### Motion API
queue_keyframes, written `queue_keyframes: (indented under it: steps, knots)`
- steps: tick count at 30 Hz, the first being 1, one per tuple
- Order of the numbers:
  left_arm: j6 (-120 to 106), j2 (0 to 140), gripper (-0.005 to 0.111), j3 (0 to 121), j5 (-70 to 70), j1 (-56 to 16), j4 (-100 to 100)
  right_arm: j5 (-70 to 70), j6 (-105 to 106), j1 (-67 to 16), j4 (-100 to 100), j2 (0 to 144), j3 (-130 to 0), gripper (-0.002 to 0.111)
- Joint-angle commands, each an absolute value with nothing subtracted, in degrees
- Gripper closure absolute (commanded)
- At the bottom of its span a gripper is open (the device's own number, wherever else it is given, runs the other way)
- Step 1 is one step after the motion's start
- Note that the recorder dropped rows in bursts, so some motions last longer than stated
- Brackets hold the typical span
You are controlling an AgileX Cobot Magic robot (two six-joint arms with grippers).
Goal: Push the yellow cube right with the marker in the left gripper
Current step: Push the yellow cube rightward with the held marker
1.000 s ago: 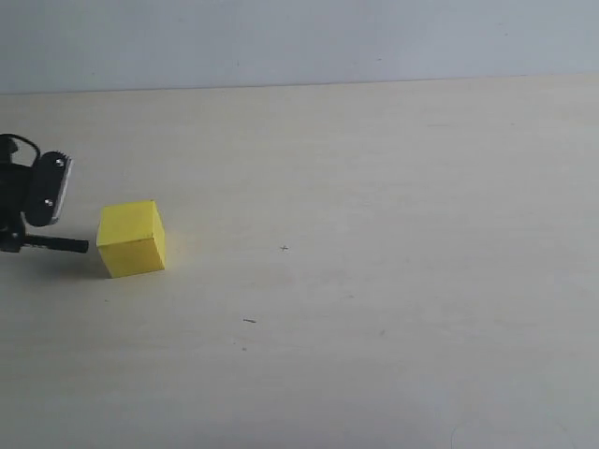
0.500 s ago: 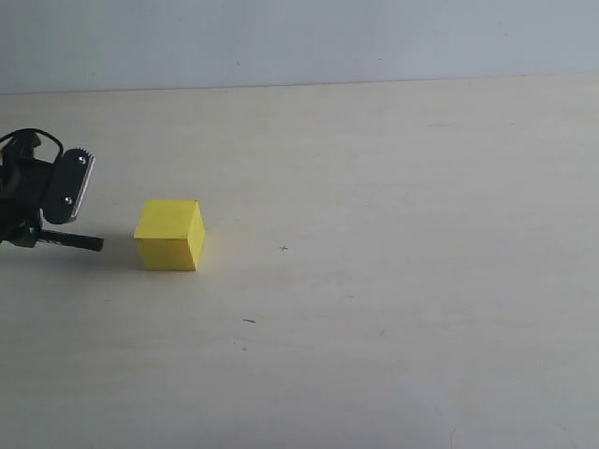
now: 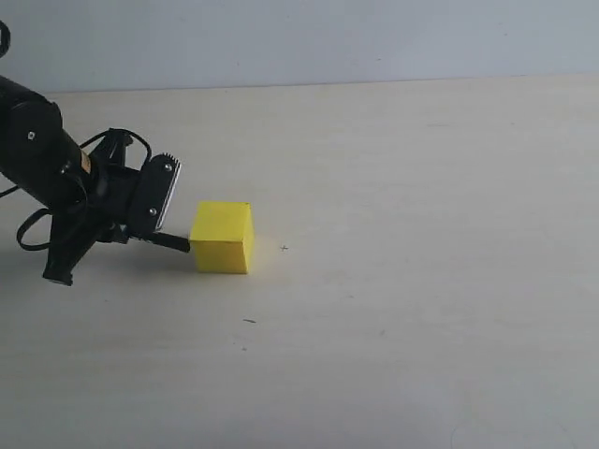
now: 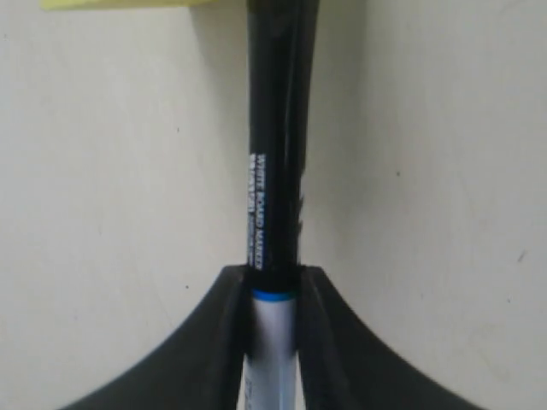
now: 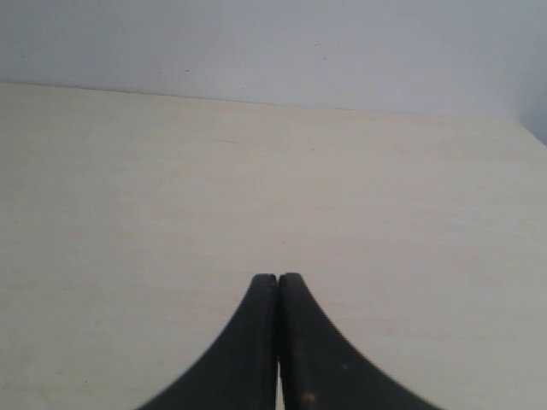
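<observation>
Level, long axis left-right: marker point(image 4: 275, 154), black cap pointing right, tip touching cube point(image 3: 222, 238). Left gripper point(image 4: 273, 275) clamped tight on its barrel.

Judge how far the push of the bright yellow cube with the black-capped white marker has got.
Done: the black left gripper is shut on the black-capped white marker, and the bright yellow cube has slid clearly right over the last second. In hand: the marker's tip appears to meet the cube's left face. Left: perhaps more pushing; how far it must go cannot be told.
</observation>
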State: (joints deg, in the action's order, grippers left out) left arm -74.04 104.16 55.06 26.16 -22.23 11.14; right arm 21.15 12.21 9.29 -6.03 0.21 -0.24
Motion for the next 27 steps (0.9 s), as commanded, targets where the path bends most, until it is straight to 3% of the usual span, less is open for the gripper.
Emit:
queue_keyframes:
  steps: [1, 10, 17, 23, 27]
  knots:
    - [-69.3, 104.0, 0.107, 55.3, 27.0, -20.9, 14.4, 20.4, 12.4, 9.3, -6.0, 0.0, 0.0, 0.108]
    - [-68.7, 104.0, 0.107, 55.3, 30.8, -17.8, 14.7, 20.4, 12.4, 9.3, -6.0, 0.0, 0.0, 0.108]
    - [-64.8, 106.4, 0.107, 55.3, 21.3, -29.7, 14.8, 20.4, 12.4, 9.3, -6.0, 0.0, 0.0, 0.108]
    - [-62.5, 106.4, 0.107, 55.3, 25.7, -23.9, 14.8, 20.4, 12.4, 9.3, -6.0, 0.0, 0.0, 0.108]
    - [-62.5, 106.9, 0.107, 55.3, 21.2, -25.2, 12.5, 20.4, 12.4, 9.3, -6.0, 0.0, 0.0, 0.108]
